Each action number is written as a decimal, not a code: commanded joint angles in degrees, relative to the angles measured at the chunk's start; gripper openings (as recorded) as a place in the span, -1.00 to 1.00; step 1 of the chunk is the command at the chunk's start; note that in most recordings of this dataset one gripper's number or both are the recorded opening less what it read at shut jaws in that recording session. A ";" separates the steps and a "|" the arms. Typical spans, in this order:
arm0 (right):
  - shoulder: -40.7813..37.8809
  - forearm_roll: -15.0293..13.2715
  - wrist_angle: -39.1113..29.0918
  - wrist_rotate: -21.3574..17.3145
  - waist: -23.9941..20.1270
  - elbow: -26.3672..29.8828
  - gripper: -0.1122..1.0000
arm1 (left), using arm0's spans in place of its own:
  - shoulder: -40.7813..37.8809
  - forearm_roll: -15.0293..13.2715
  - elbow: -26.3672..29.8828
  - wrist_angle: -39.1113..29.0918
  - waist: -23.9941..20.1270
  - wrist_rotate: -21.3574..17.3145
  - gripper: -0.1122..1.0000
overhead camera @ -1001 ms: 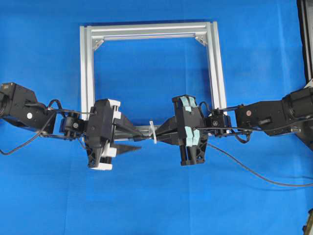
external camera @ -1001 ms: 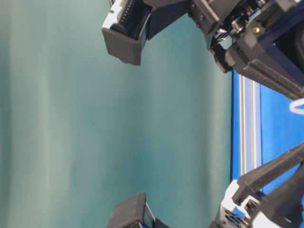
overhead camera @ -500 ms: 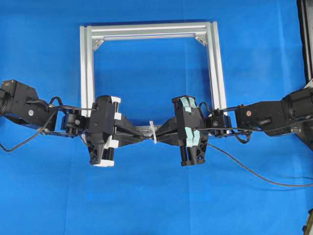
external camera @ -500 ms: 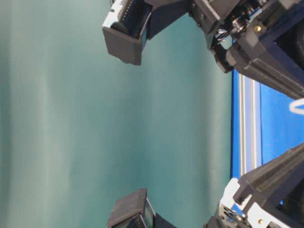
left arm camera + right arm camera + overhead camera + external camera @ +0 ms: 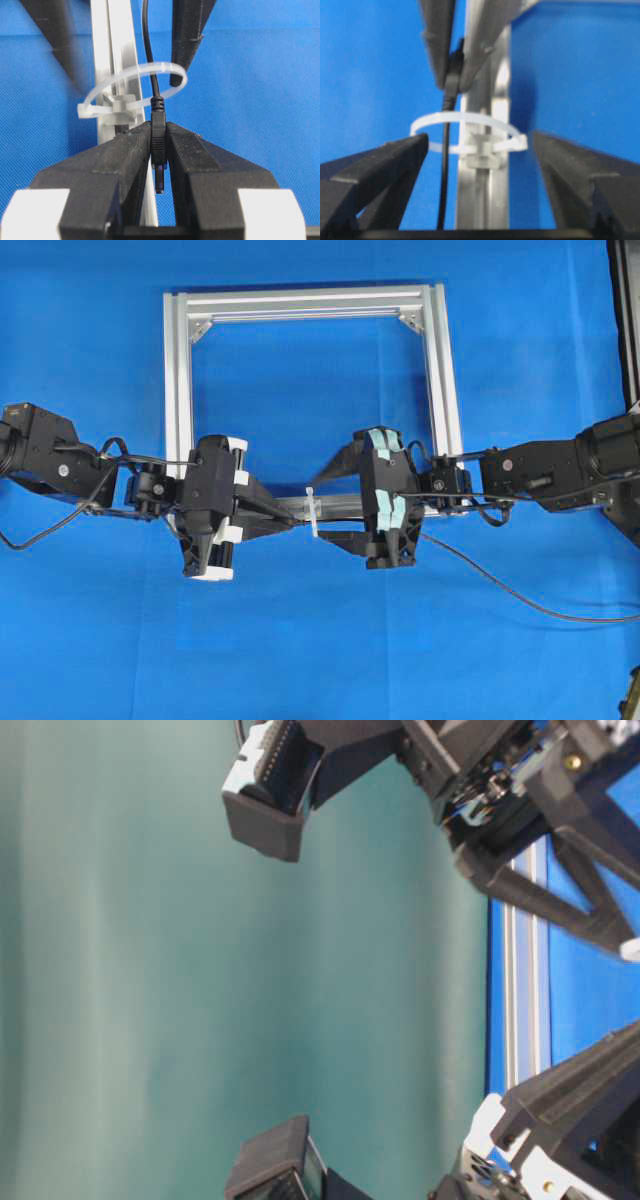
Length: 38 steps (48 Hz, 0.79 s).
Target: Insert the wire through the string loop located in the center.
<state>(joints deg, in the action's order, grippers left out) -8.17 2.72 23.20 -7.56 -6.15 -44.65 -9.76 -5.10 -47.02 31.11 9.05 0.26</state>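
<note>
The string loop (image 5: 313, 512) stands upright on the near bar of the aluminium frame (image 5: 300, 302), between my two grippers. The wire (image 5: 158, 145) runs through the string loop (image 5: 165, 65). My left gripper (image 5: 159, 126) is shut on its dark plug just past the loop; in the overhead view the left gripper (image 5: 292, 521) stops just short of the loop's left side. My right gripper (image 5: 333, 500) is open on the loop's right side. In the right wrist view the wire (image 5: 443, 170) passes untouched between the fingers of the right gripper (image 5: 480, 137) and up through the loop (image 5: 470, 115).
The rest of the wire (image 5: 520, 592) trails right across the blue cloth toward the table edge. The silver frame's other three bars lie behind the grippers. Dark equipment (image 5: 625, 320) stands at the right edge.
My left gripper closed on the plug and straightened toward the loop. Then my right gripper's jaws swung wide apart and let go of the wire.
</note>
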 commanded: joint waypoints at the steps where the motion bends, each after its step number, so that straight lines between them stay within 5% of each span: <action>1: 0.88 0.00 -0.53 0.09 -0.18 0.88 0.80 | 0.70 0.26 0.97 0.26 0.09 -0.09 -0.65; 19: 1.14 0.00 -0.97 0.09 -0.18 0.70 0.71 | 1.14 0.18 0.44 0.18 0.00 -0.09 -0.65; 38: 2.46 0.00 -2.81 0.09 -0.09 0.26 0.71 | 7.47 0.18 -8.26 0.88 0.00 -0.09 -0.65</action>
<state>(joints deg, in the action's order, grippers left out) -7.65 2.90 20.57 -7.56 -6.06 -44.65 -5.01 -5.01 -54.14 31.20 9.05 0.26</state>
